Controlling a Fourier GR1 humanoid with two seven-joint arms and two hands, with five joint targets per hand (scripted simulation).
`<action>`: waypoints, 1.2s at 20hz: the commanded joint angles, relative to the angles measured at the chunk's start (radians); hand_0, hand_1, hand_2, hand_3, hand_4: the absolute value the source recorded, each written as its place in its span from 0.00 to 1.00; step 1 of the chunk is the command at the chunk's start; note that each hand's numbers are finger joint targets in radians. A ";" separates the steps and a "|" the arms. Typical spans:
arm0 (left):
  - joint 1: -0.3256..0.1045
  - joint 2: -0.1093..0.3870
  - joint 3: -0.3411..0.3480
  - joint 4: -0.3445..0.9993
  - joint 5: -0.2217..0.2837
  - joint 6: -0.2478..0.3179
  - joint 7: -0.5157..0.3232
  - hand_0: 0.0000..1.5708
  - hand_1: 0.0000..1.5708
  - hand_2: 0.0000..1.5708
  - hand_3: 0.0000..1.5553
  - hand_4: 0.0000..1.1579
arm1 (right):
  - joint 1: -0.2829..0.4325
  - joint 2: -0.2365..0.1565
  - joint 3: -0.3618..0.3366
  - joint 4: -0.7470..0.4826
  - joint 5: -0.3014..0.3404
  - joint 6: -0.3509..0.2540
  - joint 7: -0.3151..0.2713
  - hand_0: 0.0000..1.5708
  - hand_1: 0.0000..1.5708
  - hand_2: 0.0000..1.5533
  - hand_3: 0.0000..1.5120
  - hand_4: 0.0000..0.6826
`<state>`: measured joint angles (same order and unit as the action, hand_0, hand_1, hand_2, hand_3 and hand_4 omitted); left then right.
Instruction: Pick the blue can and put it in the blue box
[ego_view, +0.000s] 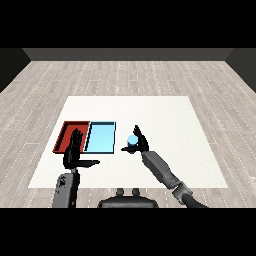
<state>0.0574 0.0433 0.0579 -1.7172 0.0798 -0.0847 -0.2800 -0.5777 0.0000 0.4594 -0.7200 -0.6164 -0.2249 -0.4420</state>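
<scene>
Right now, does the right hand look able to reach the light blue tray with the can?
Probably yes. The right hand is open beside the blue can, just right of the light blue tray, and nothing stands between them. The left hand is over the red tray.

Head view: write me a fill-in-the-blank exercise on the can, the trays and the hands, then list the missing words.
1. The blue can is beside the robot's ____ hand.
2. The red tray lies directly to the ____ of the light blue tray.
3. The left hand holds ____, its fingers straight over the red tray's near edge.
4. The can is not yet inside the ____ tray.

Missing words: right; left; nothing; light blue
</scene>
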 joint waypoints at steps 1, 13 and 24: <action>0.036 -0.003 0.001 0.016 0.013 -0.024 -0.038 0.00 0.00 0.00 0.00 0.00 | -0.087 0.000 0.038 0.112 -0.086 0.027 -0.043 0.00 0.00 0.00 0.00 0.00; 0.030 0.024 0.047 -0.007 0.051 -0.034 -0.003 0.00 0.00 0.00 0.00 0.00 | -0.105 0.000 0.225 0.098 -0.234 -0.075 -0.040 0.00 0.00 0.00 0.00 0.00; 0.015 0.020 0.045 -0.007 0.030 -0.013 -0.013 0.00 0.00 0.00 0.00 0.00 | -0.213 0.000 0.429 0.251 -0.201 -0.378 0.131 0.95 0.95 0.99 0.98 0.78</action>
<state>0.0621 0.0411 0.0802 -1.7287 0.1038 -0.0846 -0.2765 -0.7608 -0.0002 0.8058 -0.5050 -0.8359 -0.5267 -0.3771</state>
